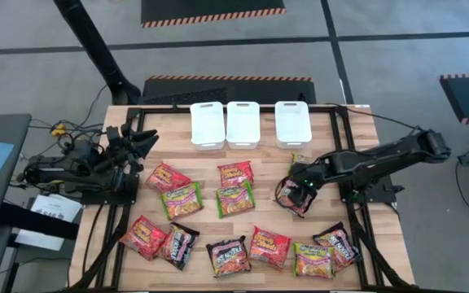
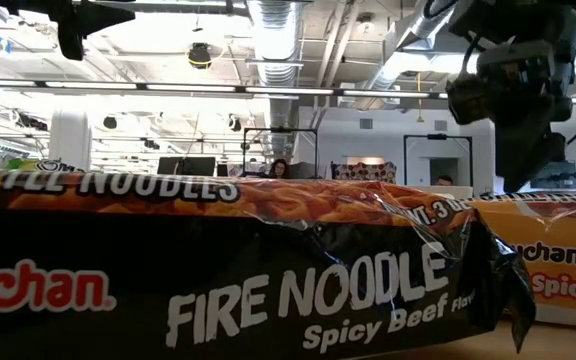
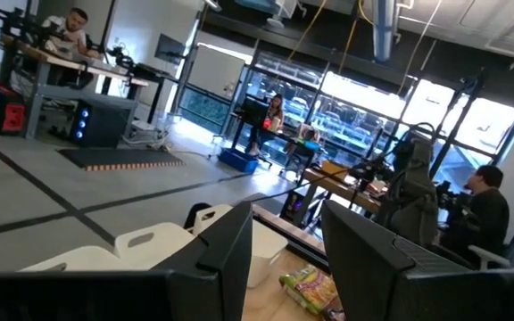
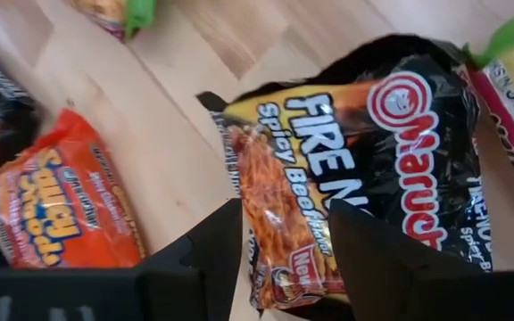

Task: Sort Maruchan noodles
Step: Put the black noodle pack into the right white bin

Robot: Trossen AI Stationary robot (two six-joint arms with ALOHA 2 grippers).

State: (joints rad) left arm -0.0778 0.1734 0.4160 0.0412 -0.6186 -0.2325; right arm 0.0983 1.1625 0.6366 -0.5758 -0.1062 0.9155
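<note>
The right gripper (image 1: 301, 194) is hovering open, straddling the black noodle packet's (image 4: 373, 169) near edge. The left gripper (image 1: 141, 145) is waiting half open at the far left.

The right gripper (image 1: 303, 194) hangs over a black noodle packet (image 1: 296, 198), with a green packet (image 1: 300, 160) just behind it toward the three white bins (image 1: 251, 124). Bare table (image 1: 267, 189) lies open on its inner side, before the middle packets (image 1: 235, 199). A row of packets (image 1: 243, 247) blocks the near edge. The left gripper (image 1: 141, 144) has free table ahead.
</note>
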